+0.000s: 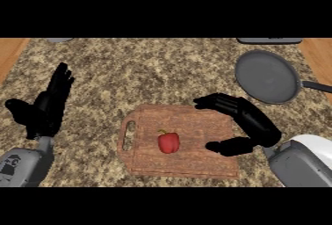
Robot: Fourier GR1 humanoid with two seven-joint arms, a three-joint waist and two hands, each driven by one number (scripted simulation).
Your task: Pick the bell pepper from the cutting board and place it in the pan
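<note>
**With no grasp yet made: closing on the bell pepper (168, 142)**

Since the right robot hand (259, 127) hangs released over the right part of the cutting board (194, 165), with its fingers (220, 103) toward the board's far edge and its thumb (228, 146) toward the near side, I judge the step in hand to be the approach. The bell pepper lies on the middle of the board, stem pointing away. It is near the thumb tip but apart from it, and nothing is grasped. To do this well, I would carry the hand leftward until the pepper sits between thumb and fingers. I would then lower it and curl round the body, not the stem. The pan (267, 77) stands on the worktop (130, 70) beyond the board to the right, its handle pointing right. The left robot hand (48, 105) rests open at the left, well apart.
</note>
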